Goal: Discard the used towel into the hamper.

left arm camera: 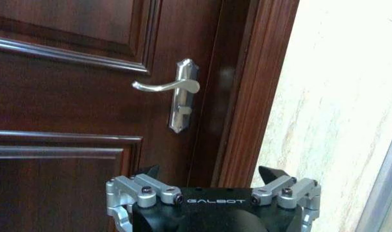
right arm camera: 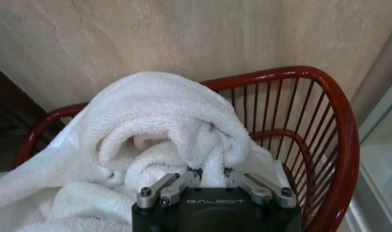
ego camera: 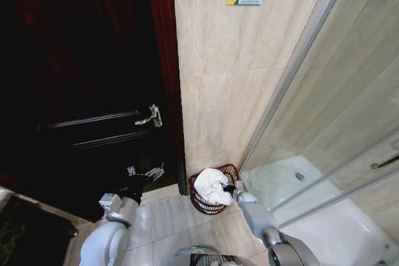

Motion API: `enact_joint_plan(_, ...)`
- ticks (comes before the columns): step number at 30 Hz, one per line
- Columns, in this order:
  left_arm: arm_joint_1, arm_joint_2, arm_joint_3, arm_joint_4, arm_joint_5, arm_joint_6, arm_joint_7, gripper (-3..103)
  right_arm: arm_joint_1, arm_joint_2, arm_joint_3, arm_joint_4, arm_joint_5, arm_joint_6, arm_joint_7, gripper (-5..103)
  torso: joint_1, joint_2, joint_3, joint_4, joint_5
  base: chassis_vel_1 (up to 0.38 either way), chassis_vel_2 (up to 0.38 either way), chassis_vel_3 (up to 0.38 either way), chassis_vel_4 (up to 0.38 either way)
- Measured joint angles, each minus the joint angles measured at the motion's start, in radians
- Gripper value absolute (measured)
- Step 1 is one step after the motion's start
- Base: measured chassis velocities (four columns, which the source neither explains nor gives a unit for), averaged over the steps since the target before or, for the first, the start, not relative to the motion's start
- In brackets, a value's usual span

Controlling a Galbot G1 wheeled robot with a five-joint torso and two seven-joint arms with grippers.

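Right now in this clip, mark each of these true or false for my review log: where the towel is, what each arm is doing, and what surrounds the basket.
1. The towel sits in the hamper. True.
2. The right gripper has its jaws closed on the towel. True; the right wrist view shows them pinching a fold.
3. The left gripper is holding the door handle. False; it hovers below the handle, jaws open and holding nothing.
4. The hamper stands inside the shower. False; it stands on the floor tiles against the wall, between the door frame and the glass shower panel.
5. The towel is dark blue. False; it is white.
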Motion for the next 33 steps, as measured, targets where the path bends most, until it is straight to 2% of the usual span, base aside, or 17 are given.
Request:
enact_joint_plan(5,0.0,0.0,0.0,0.0,0.0,0.0,0.0,100,0.027,-0.006,-0.008,-0.022,-0.024,-0.025,-0.007,14,-0.012,-0.025,-0.013,0.0002,0.0001,0.0,0.0,0.0,0.0)
enact_joint_plan(11,0.0,0.0,0.0,0.0,0.0,0.0,0.0,100,0.076,-0.018,-0.018,-0.077,-0.103,-0.031,-0.039,14,-0.028,-0.061,-0.033,0.0002,0.0,0.0,0.0,0.0,0.0)
enact_joint_plan(23,0.0,0.0,0.0,0.0,0.0,0.0,0.0,100,0.119,0.028,-0.031,-0.139,-0.201,-0.017,-0.017,14,-0.061,-0.133,-0.072,0.0,-0.0002,0.0,0.0,0.0,0.0)
enact_joint_plan(33,0.0,0.0,0.0,0.0,0.0,0.0,0.0,100,0.122,0.029,-0.032,-0.146,-0.217,-0.033,0.008,14,-0.083,-0.181,-0.099,0.0002,0.0,0.0,0.0,0.0,0.0)
